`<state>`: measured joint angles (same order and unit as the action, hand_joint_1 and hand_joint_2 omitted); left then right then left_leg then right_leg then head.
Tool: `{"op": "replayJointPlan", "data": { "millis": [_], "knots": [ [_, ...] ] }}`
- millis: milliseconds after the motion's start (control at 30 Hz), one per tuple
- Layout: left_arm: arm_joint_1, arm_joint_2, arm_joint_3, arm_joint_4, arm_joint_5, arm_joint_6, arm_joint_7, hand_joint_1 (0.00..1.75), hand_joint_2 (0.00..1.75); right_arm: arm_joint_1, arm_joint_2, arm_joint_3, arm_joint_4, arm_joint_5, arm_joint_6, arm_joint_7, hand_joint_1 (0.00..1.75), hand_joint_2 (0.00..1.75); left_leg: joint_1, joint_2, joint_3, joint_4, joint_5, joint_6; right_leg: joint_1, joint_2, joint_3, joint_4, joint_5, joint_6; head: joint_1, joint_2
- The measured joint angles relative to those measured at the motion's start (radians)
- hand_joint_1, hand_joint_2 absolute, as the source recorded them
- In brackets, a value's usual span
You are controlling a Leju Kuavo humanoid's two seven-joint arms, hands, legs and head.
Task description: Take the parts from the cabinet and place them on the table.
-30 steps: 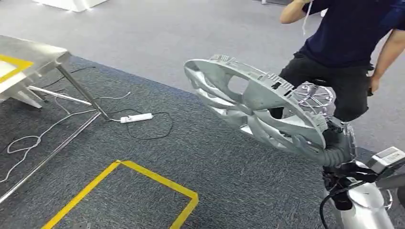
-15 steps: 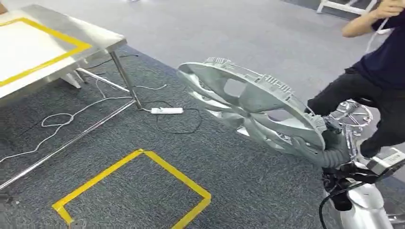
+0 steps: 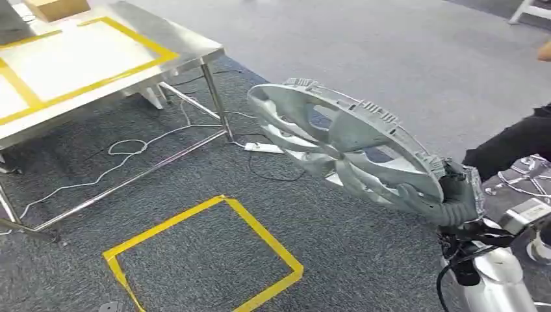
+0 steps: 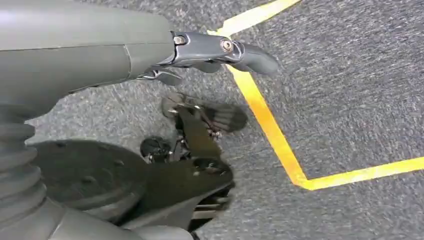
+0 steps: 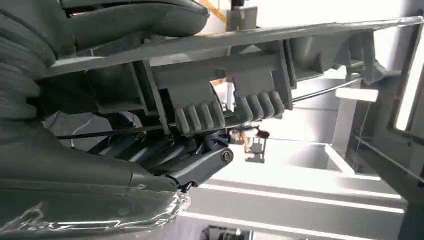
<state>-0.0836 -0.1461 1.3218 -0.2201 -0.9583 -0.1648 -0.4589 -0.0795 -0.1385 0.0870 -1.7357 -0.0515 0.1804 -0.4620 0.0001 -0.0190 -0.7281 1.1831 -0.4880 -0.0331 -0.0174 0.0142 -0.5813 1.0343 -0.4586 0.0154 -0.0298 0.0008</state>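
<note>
While the head view looks down over grey carpet, the right hand (image 3: 448,198) grips the rim of a large round silver cast part (image 3: 344,146), its fingers (image 3: 416,195) wrapped around the edge nearest the robot. The part is held up in the air, tilted, well apart from the steel counter (image 3: 188,49) at the upper left. Yellow tape (image 3: 97,78) frames rectangles on the countertop, and a cardboard box (image 3: 55,8) sits at its far corner. On the floor between robot and counter lies a yellow tape square (image 3: 260,231); a white power strip (image 3: 263,148) and a loose white cable (image 3: 130,146) lie near the counter legs. A person's dark trouser leg (image 3: 513,146) shows at the right edge.

In the left wrist view, the left hand (image 4: 210,50) hangs over the carpet holding nothing, its fingers (image 4: 255,55) loosely extended above a yellow tape corner (image 4: 295,172).

In the right wrist view, the thumb (image 5: 130,17) and dark fingers (image 5: 200,165) clamp the part's ribbed rim (image 5: 225,95) from both sides.
</note>
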Motion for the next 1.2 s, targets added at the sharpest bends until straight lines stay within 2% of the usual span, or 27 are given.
{"op": "replayJointPlan", "data": {
  "millis": [33,67,100,167,200,233,267,367,400,433,467,533,567,600,633,700,733,767,867,900,967,1000,1067,1100,1133,1167,1200],
  "knots": [
    [-0.001,-0.002,0.0,0.0,-0.002,0.0,-0.001,0.0,1.75,0.0,0.0,0.0,0.0,0.0,0.0,0.0,1.75,1.75,0.001,0.005,-0.034,0.076,-0.029,-0.002,0.001,-0.015,0.0,0.0,-0.001,-0.002,0.0,0.0],
    [-0.001,-0.003,0.0,0.0,-0.003,0.0,-0.001,0.0,1.75,0.001,0.0,0.0,0.0,0.0,0.0,0.001,1.75,1.75,0.002,0.005,-0.055,0.124,-0.039,-0.002,0.002,-0.031,0.0,0.0,-0.001,-0.002,0.0,0.0],
    [0.0,-0.003,0.0,0.0,-0.002,-0.001,-0.002,0.0,1.75,0.001,0.0,0.0,0.0,0.0,0.0,0.001,1.75,1.75,0.002,0.006,-0.048,0.115,-0.024,-0.002,0.003,-0.044,0.0,0.0,-0.002,-0.002,0.0,0.0],
    [0.001,-0.002,0.0,0.0,-0.003,-0.002,-0.002,0.0,1.75,0.0,0.0,0.0,0.0,0.0,0.001,0.001,1.75,1.75,0.0,0.012,0.022,-0.012,0.048,0.004,0.005,-0.069,0.003,0.0,-0.004,-0.001,0.0,0.0],
    [0.0,-0.001,0.0,0.0,-0.003,-0.002,-0.003,0.0,1.75,0.0,0.0,0.0,0.0,0.0,0.001,0.001,1.75,1.75,-0.003,0.035,0.071,-0.098,0.082,0.011,0.006,-0.079,0.006,0.0,-0.005,0.001,0.0,0.0],
    [-0.001,-0.001,0.0,0.0,-0.003,-0.002,-0.003,0.0,1.75,0.0,0.0,0.0,0.0,0.0,0.001,0.001,1.75,1.75,-0.011,0.095,0.109,-0.162,0.087,0.017,0.011,-0.09,0.008,0.0,-0.008,0.005,0.0,0.0],
    [-0.005,-0.001,0.0,0.0,-0.004,-0.002,-0.003,0.0,1.75,0.0,-0.001,0.0,0.0,0.0,0.001,0.001,1.75,1.75,-0.017,0.095,0.112,-0.179,0.082,0.025,0.018,-0.097,0.005,0.005,-0.013,0.012,-0.001,0.0],
    [0.0,-0.002,0.0,0.0,-0.005,0.0,-0.003,0.0,1.75,-0.001,-0.002,0.0,0.0,0.0,0.001,0.001,1.75,1.75,-0.018,0.059,0.105,-0.179,0.083,0.037,0.019,-0.132,0.019,-0.007,-0.014,0.024,0.004,0.0],
    [0.001,-0.002,0.0,0.0,-0.005,0.0,-0.003,0.0,1.75,-0.002,-0.002,0.0,-0.001,0.0,0.001,0.001,1.75,1.75,-0.008,0.047,0.112,-0.188,0.089,0.046,0.017,-0.132,0.015,-0.005,-0.022,0.032,0.003,0.0],
    [0.001,-0.002,0.0,0.0,-0.005,0.001,-0.004,0.0,1.75,-0.004,-0.003,0.0,-0.001,0.001,0.001,0.002,1.75,1.75,-0.005,0.039,0.113,-0.19,0.09,0.049,0.014,-0.083,0.007,0.021,-0.038,0.038,0.009,0.0],
    [-0.002,0.0,0.0,0.0,-0.004,0.001,-0.005,0.0,1.75,-0.004,-0.005,0.0,-0.001,0.0,0.002,0.0,1.75,1.75,-0.003,0.026,0.113,-0.19,0.091,0.055,0.012,-0.044,-0.021,0.087,-0.075,0.04,0.012,0.0],
    [-0.004,-0.003,0.0,0.0,-0.005,0.0,-0.005,0.0,1.75,-0.002,-0.007,0.0,0.0,-0.001,0.002,0.001,1.75,1.75,-0.003,0.001,0.112,-0.189,0.09,0.057,0.012,-0.02,-0.102,0.25,-0.144,0.044,0.017,0.0],
    [-0.003,-0.003,0.0,0.0,-0.005,0.0,-0.005,0.0,1.75,0.001,-0.007,0.0,0.001,0.0,0.002,0.002,1.75,1.75,-0.003,-0.011,0.112,-0.189,0.09,0.057,0.012,-0.018,-0.13,0.3,-0.155,0.045,0.015,0.0],
    [-0.002,-0.004,0.0,0.0,-0.005,0.0,-0.005,0.0,1.75,0.004,-0.007,0.0,0.001,0.0,0.002,0.002,1.75,1.75,-0.003,-0.025,0.112,-0.189,0.091,0.057,0.012,-0.018,-0.139,0.304,-0.142,0.045,0.016,0.0],
    [-0.001,-0.004,0.0,0.0,-0.005,0.0,-0.005,0.0,1.75,0.005,-0.007,0.0,0.001,0.0,0.002,0.002,1.75,1.75,-0.001,-0.04,0.113,-0.188,0.091,0.056,0.011,-0.017,-0.123,0.26,-0.104,0.044,0.016,0.0],
    [-0.002,-0.004,0.0,0.0,-0.005,0.0,-0.005,0.0,1.75,0.004,-0.007,0.0,0.001,0.0,0.002,0.002,1.75,1.75,0.002,-0.068,0.116,-0.186,0.092,0.052,0.004,0.005,-0.045,0.09,-0.01,0.044,0.016,0.0],
    [-0.002,-0.004,0.0,0.0,-0.005,0.0,-0.005,0.0,1.75,0.004,-0.007,0.0,0.001,0.0,0.002,0.001,1.75,1.75,0.003,-0.08,0.115,-0.185,0.091,0.045,-0.005,0.051,-0.013,0.018,0.005,0.048,0.016,0.0],
    [-0.004,-0.002,0.0,0.0,-0.005,0.0,-0.005,0.0,1.75,0.005,-0.007,0.0,0.001,0.0,0.003,0.001,1.75,1.75,-0.002,-0.092,0.107,-0.177,0.091,0.039,-0.01,0.081,-0.001,-0.006,-0.007,0.047,0.016,0.0],
    [0.003,-0.003,0.0,0.0,-0.005,-0.001,-0.005,0.0,1.75,0.006,-0.008,0.0,0.0,0.0,0.004,0.002,1.75,1.75,0.007,-0.121,0.095,-0.185,0.106,0.019,0.001,0.052,-0.001,0.006,-0.004,0.03,0.015,0.0],
    [0.005,0.002,0.0,0.0,-0.005,-0.001,-0.005,0.0,1.75,0.005,-0.008,0.0,0.0,-0.001,0.005,0.002,1.75,1.75,0.006,-0.129,0.092,-0.183,0.104,0.015,-0.008,0.036,0.002,-0.001,0.0,0.022,0.016,0.0],
    [0.004,-0.003,0.0,0.0,-0.005,-0.001,-0.005,0.0,1.75,0.004,-0.008,0.0,0.0,-0.001,0.005,0.002,1.75,1.75,-0.002,-0.036,0.067,-0.124,0.059,0.005,-0.005,0.014,0.006,-0.004,0.001,0.007,-0.004,0.0],
    [0.001,-0.003,0.0,0.0,-0.005,-0.002,-0.005,0.0,1.75,0.005,-0.008,-0.001,0.0,-0.001,0.005,0.001,1.75,1.75,0.0,-0.01,0.03,-0.046,0.019,0.001,-0.003,0.0,0.006,-0.003,0.0,0.004,-0.002,0.0],
    [-0.001,-0.005,0.0,0.0,-0.005,-0.003,-0.005,0.0,1.75,0.006,-0.008,-0.001,0.0,-0.001,0.005,0.001,1.75,1.75,0.002,0.006,-0.043,0.108,-0.039,-0.002,0.0,-0.03,0.006,-0.003,-0.002,0.001,-0.004,0.0],
    [0.0,-0.005,0.0,0.0,-0.005,-0.003,-0.005,0.0,1.75,0.008,-0.008,-0.001,0.0,-0.001,0.005,0.002,1.75,1.75,0.002,0.007,-0.052,0.126,-0.034,-0.002,0.001,-0.044,0.006,-0.003,-0.003,0.0,-0.004,0.0],
    [0.001,-0.005,0.0,0.0,-0.005,-0.003,-0.005,0.0,1.75,0.008,-0.008,-0.001,0.0,-0.001,0.005,0.001,1.75,1.75,0.002,0.007,-0.038,0.1,-0.01,-0.001,0.002,-0.055,0.007,-0.003,-0.004,0.001,-0.004,0.0],
    [0.001,-0.004,0.0,0.0,-0.005,-0.003,-0.005,0.0,1.75,0.008,-0.008,-0.001,0.0,-0.001,0.005,0.002,1.75,1.75,0.001,0.01,-0.006,0.039,0.027,0.003,0.003,-0.067,0.009,-0.003,-0.005,0.001,-0.004,0.0],
    [0.001,-0.003,0.0,0.0,-0.005,-0.003,-0.005,0.0,1.75,0.007,-0.008,-0.001,0.0,-0.001,0.005,0.001,1.75,1.75,-0.002,0.025,0.046,-0.057,0.071,0.01,0.005,-0.079,0.012,-0.003,-0.008,0.003,-0.003,0.0]
  ]
}}
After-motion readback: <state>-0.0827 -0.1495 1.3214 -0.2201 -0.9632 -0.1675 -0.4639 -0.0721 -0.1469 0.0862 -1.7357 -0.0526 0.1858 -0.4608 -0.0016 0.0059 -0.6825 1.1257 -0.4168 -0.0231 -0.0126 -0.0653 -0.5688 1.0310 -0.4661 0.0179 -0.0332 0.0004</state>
